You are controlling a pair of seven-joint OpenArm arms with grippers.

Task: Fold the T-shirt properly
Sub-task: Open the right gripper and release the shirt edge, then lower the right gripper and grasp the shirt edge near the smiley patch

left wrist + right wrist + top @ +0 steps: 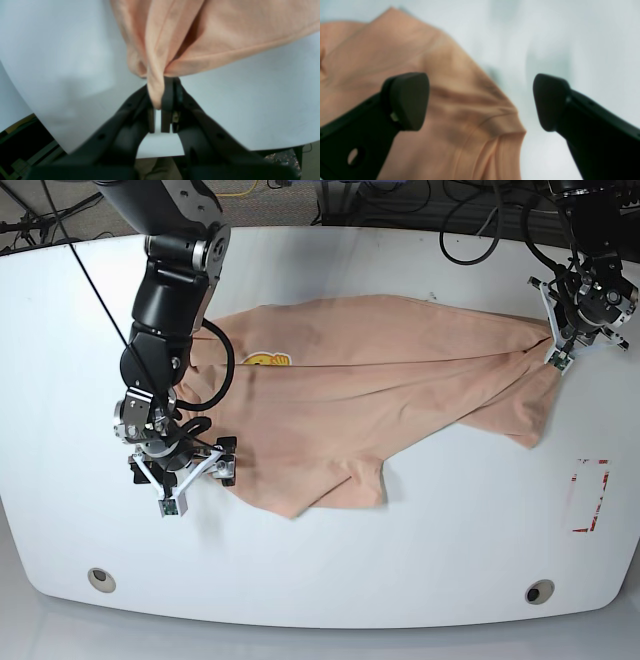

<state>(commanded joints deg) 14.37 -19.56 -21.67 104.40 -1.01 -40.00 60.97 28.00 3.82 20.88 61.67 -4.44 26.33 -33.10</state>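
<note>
T-shirt (400, 395): peach, short-sleeved, spread across the middle of the white table (330, 570), creased, with one long ridge of cloth running from the smiley print (266, 360) toward the far corner held by the left gripper (556, 340). Smiley print: small, yellow, on the shirt's upper part, just beside the right arm (170, 300). Left gripper, base view's right: fingers closed together, clamped on a bunched corner of the shirt; in the left wrist view a twisted strip of cloth (156, 82) passes between the black fingers (167, 100) and fans out beyond them over the table. Right gripper (190, 470), base view's left: at the shirt's near left edge, fingers spread apart, nothing between them; in the right wrist view the two dark pads (407, 100) stand wide, one over the cloth, the other over bare table, with the wrinkled hem (505, 140) below the gap. Rectangular red-edged mark (586, 496): on the table, well apart from the shirt, toward its right end. Round fittings (99, 578): two, near the table's front edge, one toward each end. Cables (480, 220): dark, beyond the table's far edge.
</note>
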